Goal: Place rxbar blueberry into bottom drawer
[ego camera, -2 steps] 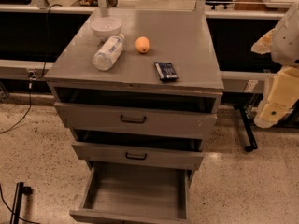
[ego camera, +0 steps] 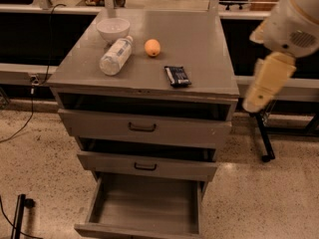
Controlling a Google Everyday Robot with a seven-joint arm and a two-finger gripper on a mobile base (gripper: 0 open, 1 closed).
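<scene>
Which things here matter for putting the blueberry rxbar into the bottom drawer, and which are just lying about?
Job:
rxbar blueberry, on the cabinet
bottom drawer, pulled open
gripper, right of the cabinet

Lying about:
water bottle
orange
white bowl

1. Cabinet: grey metal, and the top is smooth with a dull sheen.
2. Bottom drawer: plain grey metal floor, matt finish.
3. Rxbar blueberry: dark navy wrapper with a slight gloss.
4. Water bottle: clear plastic, glossy, with a pale label.
5. Bowl: white, smooth, faintly shiny.
6. Orange: matt skin.
7. Gripper: hangs right of the cabinet top, apart from it. The cream shell looks like smooth matt plastic.
8. Floor: speckled stone-like surface, polished.
</scene>
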